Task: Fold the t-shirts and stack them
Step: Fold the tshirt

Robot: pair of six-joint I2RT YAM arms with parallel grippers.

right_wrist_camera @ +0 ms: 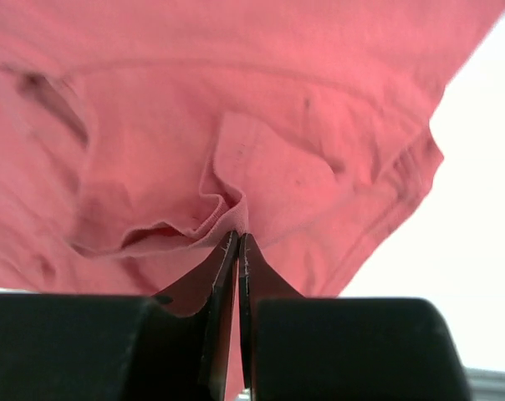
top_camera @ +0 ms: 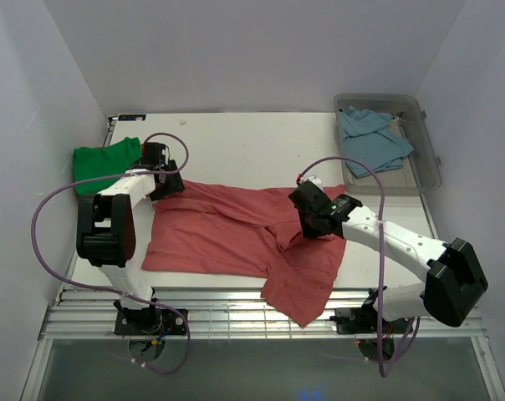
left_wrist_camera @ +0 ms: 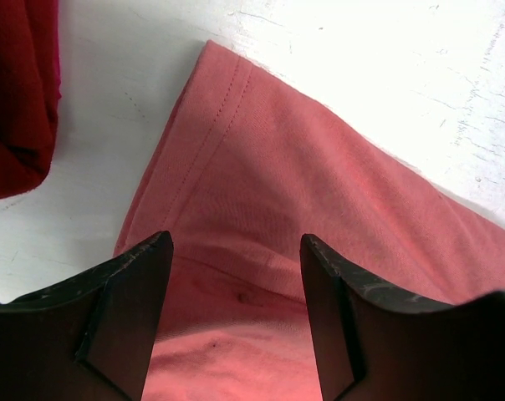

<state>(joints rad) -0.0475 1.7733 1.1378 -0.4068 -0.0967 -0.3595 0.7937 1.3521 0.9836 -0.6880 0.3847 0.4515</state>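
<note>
While my right gripper (right_wrist_camera: 238, 240) is pinching fully shut on a small bunched ridge of the salmon-pink t-shirt (top_camera: 227, 234), my left gripper (left_wrist_camera: 236, 246) is hanging wide open over the shirt's far-left hemmed edge, gripping nothing.

The pink shirt is lying spread across the middle of the table (top_camera: 261, 138), with its near-right part drooping over the near edge. The green t-shirt (top_camera: 106, 163) is sitting at far left. The red t-shirt (left_wrist_camera: 14, 100) is lying left of my left fingers, with bare table between. The light blue t-shirt (top_camera: 369, 142) is sitting in the clear bin (top_camera: 421, 107) at far right.

Risks I'm watching:
- The right pinch is looking thin and may be catching the top layer only. If so, a lift is going to peel one layer and skew the fold.
- Only one side is being held. Pulling now means dragging and bunching the cloth.
- The overhang is adding weight at the near edge, so a slipped pinch could let the shirt slide off.
- The left side is coming in near the hem edge. Closing too far left means grabbing air.
</note>
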